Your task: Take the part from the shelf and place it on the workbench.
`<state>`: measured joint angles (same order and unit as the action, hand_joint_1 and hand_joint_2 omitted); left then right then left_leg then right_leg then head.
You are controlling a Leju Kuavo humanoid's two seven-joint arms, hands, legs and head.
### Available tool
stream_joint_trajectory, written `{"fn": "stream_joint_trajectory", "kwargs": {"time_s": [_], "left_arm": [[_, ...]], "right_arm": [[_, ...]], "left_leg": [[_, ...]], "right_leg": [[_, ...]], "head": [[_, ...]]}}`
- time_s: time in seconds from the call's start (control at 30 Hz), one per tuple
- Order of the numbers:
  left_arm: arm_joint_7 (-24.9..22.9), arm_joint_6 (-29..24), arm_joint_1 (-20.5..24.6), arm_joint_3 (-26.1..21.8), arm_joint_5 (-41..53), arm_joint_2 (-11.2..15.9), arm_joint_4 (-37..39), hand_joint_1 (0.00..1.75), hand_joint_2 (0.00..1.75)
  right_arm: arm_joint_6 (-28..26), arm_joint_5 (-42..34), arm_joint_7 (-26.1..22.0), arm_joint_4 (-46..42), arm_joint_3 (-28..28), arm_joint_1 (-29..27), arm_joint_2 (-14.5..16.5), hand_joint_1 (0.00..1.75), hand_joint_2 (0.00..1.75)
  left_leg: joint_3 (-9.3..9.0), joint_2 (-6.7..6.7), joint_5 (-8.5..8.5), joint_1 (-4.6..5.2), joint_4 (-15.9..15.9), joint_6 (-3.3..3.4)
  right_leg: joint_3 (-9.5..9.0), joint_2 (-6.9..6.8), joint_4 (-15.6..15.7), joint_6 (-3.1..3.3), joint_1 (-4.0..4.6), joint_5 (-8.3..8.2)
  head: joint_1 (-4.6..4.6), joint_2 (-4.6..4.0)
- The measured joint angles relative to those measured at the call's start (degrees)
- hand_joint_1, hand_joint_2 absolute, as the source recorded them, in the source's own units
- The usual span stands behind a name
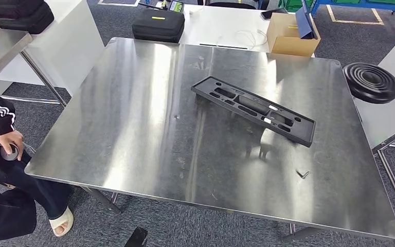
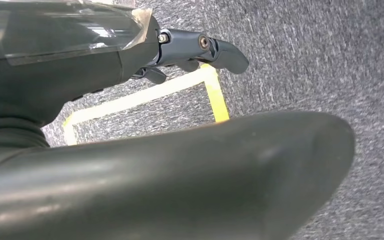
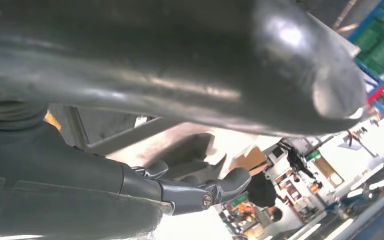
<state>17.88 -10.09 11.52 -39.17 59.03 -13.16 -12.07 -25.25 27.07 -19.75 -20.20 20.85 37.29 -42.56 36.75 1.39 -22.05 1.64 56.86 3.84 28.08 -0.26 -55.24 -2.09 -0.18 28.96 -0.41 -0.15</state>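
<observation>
black part (image 1: 253, 109) lies diagonally on workbench (image 1: 133, 128); left hand (image 2: 180, 55), right hand (image 3: 180, 187) empty, fingers apart

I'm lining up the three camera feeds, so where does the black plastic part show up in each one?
Head view: the black plastic part lies flat and slanted on the steel workbench, right of centre.
Left wrist view: not in it; the left hand hangs over grey carpet with a yellow tape line.
Right wrist view: not in it.
Shared landmark: the grey carpet, seen in the head and left wrist views.
</observation>
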Motion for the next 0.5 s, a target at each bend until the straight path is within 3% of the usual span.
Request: {"fn": "stream_joint_trajectory", "kwargs": {"time_s": [0.17,0.5], "left_arm": [[0.4,-0.2,0.0,0.0,-0.4,0.0,0.0,0.00,0.00],[0.4,-0.3,0.0,0.0,-0.4,0.0,0.0,0.00,0.00]], "right_arm": [[0.4,-1.7,-2.7,0.0,6.5,-3.4,0.0,0.00,0.00],[0.6,-1.7,-2.7,0.0,9.9,-4.6,0.0,0.00,0.00]], "left_leg": [[-0.03,-0.12,0.00,0.00,0.0,-0.01],[-0.06,-0.13,0.01,0.00,0.0,-0.01]], "right_leg": [[-0.02,0.01,0.0,0.00,0.01,0.00],[-0.03,0.03,0.0,0.01,-0.01,0.00]], "head": [[-0.02,0.00],[0.00,0.00]]}}
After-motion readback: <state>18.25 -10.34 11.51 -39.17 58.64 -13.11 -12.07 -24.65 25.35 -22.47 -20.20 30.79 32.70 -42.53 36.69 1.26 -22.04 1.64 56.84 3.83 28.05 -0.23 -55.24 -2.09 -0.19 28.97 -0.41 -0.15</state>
